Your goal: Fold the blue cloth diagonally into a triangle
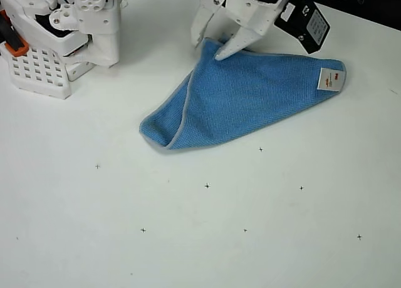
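Your gripper (210, 46) stands with its fingers spread apart, one tip touching the top corner of the blue cloth (244, 100). Below the fingers the cloth lies folded in a rough triangle on the white table (200, 238), its white tag (329, 79) far to their right.

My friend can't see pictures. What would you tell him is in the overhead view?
A blue cloth, folded over into a rough triangle, lies on a white table. A white robot gripper is at the cloth's top corner, its fingers apart, one fingertip touching the cloth. A small white tag sits at the cloth's right corner.
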